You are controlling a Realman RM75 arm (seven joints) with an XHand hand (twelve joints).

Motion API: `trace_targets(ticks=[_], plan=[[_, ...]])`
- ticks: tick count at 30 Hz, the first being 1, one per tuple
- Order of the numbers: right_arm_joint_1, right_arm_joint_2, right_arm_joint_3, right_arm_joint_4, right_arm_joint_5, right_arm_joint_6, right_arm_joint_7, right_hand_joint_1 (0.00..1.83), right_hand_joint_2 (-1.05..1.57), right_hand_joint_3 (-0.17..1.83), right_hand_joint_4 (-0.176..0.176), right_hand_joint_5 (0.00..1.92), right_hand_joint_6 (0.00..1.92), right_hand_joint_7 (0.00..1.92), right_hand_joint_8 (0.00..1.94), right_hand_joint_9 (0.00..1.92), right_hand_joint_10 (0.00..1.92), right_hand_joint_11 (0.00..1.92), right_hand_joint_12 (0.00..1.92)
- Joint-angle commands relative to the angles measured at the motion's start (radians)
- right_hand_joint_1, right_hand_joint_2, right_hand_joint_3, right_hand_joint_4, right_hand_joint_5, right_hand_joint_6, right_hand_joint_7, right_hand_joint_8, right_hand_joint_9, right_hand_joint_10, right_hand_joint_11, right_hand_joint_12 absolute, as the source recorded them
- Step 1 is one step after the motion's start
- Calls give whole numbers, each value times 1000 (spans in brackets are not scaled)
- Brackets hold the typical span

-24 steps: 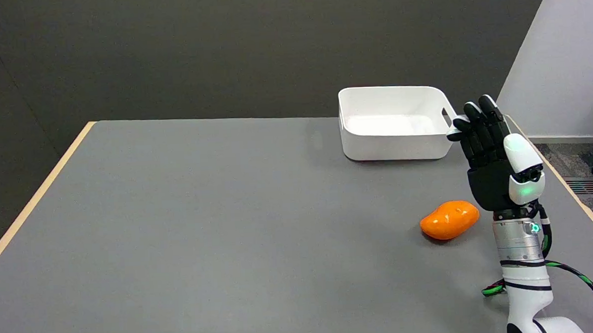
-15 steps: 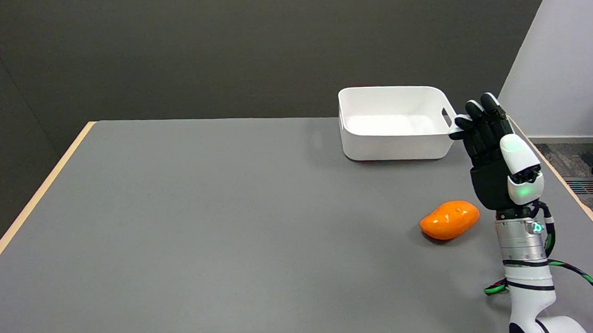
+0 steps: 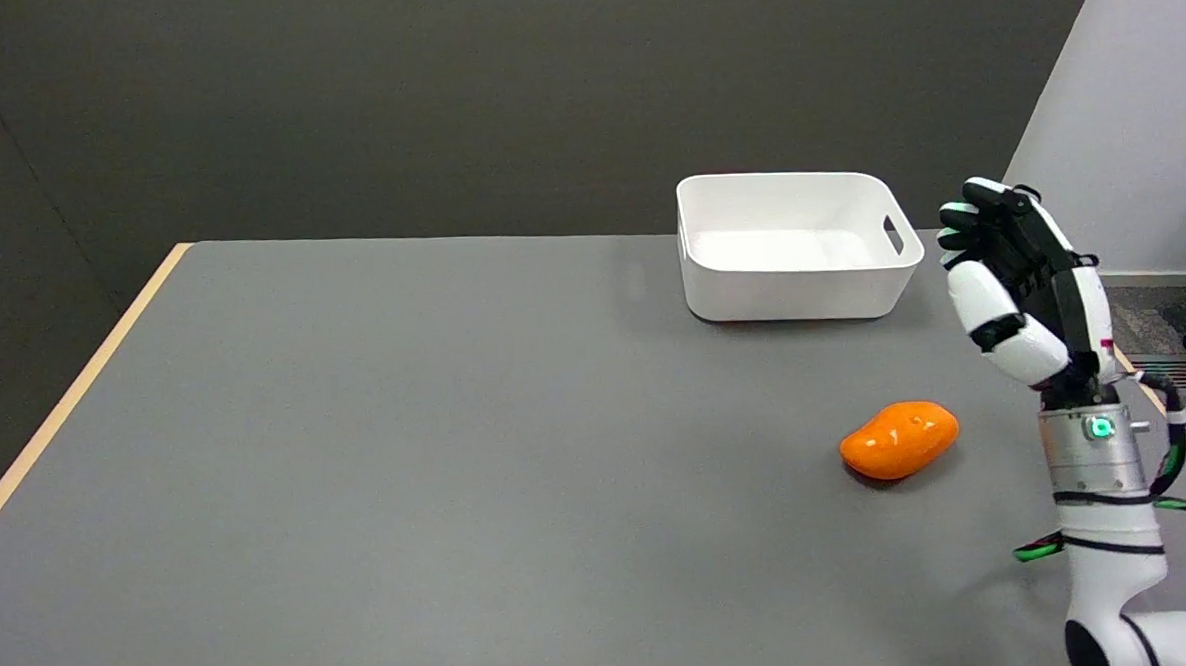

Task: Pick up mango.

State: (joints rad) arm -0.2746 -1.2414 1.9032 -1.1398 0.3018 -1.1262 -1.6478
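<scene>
While the mango (image 3: 899, 440) lies crosswise on the worktop (image 3: 457, 429), the empty, bent-fingered robot hand (image 3: 1022, 289) hovers up and to its right

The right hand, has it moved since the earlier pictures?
Yes. The right hand has shifted to the picture's right, away from the white bin whose corner it overlapped before, and has turned. The mango lies untouched.
</scene>
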Motion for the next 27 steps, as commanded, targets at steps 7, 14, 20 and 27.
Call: trace_targets(ticks=[7, 14, 20, 27], plan=[[-209, 94, 356, -288, -481, 444, -194, 725, 623, 905, -21, 330, 615, 521, 667, 444, 1165, 423, 1693], [-350, -16, 540, -362, -477, 294, -126, 683, 608, 900, 11, 342, 637, 544, 661, 461, 1152, 433, 1691], [-419, -122, 642, -468, -475, 158, -65, 655, 600, 893, 35, 364, 677, 569, 683, 481, 1153, 439, 1688], [-476, -130, 652, -484, -474, -21, 40, 615, 599, 880, 44, 363, 677, 564, 669, 473, 1135, 421, 1666]])
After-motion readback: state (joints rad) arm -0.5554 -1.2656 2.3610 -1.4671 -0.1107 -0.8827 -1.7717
